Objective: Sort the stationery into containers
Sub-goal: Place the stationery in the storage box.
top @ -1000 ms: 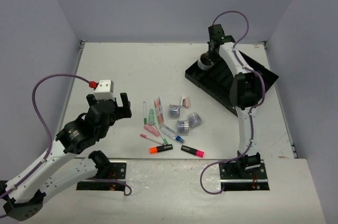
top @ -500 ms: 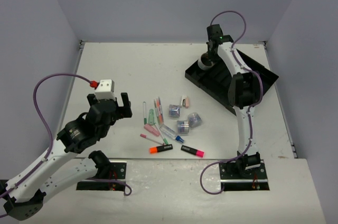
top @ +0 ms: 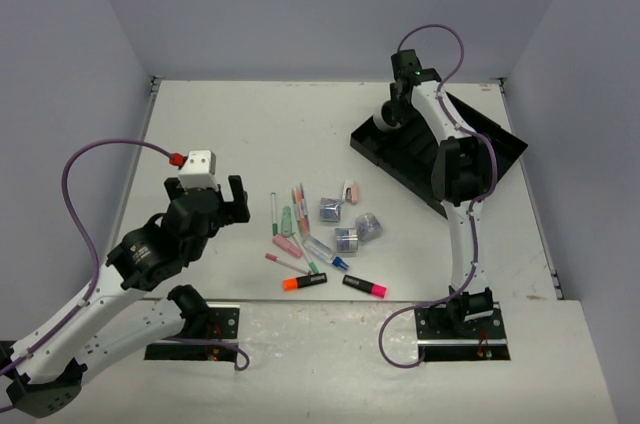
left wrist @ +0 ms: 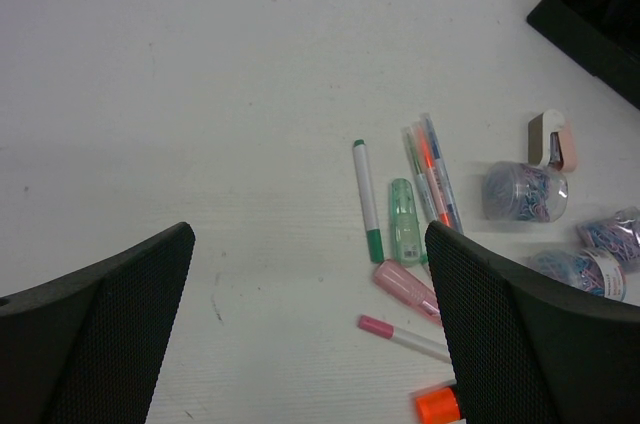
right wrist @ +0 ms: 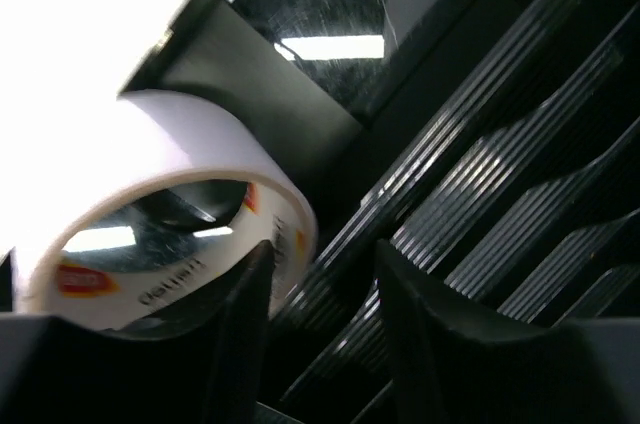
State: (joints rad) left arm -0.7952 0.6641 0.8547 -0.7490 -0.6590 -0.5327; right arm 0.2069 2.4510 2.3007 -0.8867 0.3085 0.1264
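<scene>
The black divided tray lies at the back right and fills the right wrist view. My right gripper hangs over its far-left corner. The jaws stand apart, with the tape ring beside the left finger and tray ribs showing in the gap. The ring also shows in the top view. My left gripper is open and empty, left of the loose pile: a green-tipped pen, clear round tubs, a pink eraser, an orange highlighter and a pink highlighter.
A green corrector, a pink capsule-shaped item and a pink-capped pen lie close together in the pile. Grey walls close the table on three sides. The right arm rises over the tray's near edge.
My right gripper has shifted slightly left and down at the tray's corner; the tape ring now shows paler there. The left arm and the pile have not moved.
</scene>
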